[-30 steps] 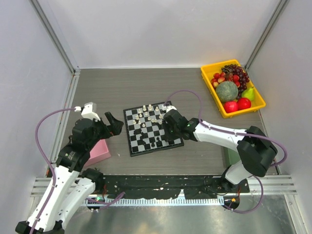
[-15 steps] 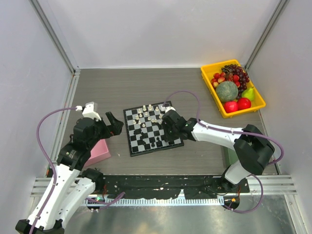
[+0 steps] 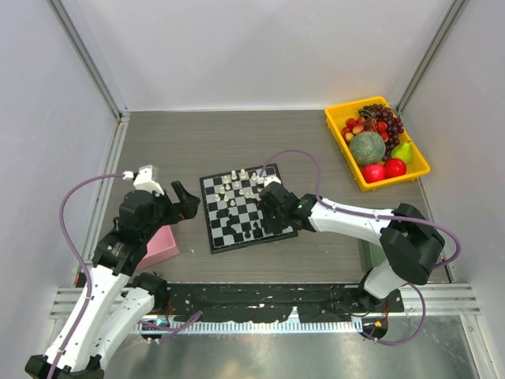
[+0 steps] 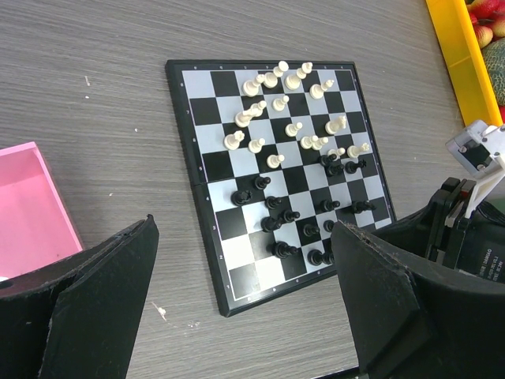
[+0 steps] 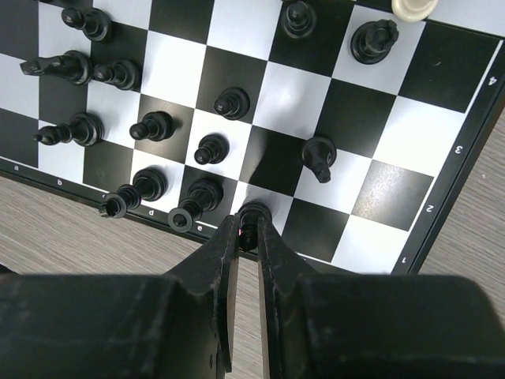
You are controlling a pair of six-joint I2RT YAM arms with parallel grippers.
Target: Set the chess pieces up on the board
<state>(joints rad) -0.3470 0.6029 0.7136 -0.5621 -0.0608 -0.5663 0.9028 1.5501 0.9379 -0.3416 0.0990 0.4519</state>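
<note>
The checkered board (image 3: 247,207) lies mid-table, white pieces (image 4: 278,103) on its far half and black pieces (image 4: 292,217) on its near half. My right gripper (image 5: 249,229) is over the board's near edge, shut on a black piece (image 5: 254,215) that stands on a white square in the front row beside other black pieces (image 5: 199,197). It shows in the top view too (image 3: 268,207). My left gripper (image 4: 245,316) is open and empty, held above the table to the left of the board (image 4: 276,174), next to the pink box (image 3: 158,246).
A pink square box (image 4: 28,205) sits at the left. A yellow tray (image 3: 377,146) of fruit stands at the far right. A dark green block (image 3: 372,254) lies by the right arm's base. Grey walls close in both sides.
My right gripper has closed on the black piece at the board's near edge. The left arm has stayed still.
</note>
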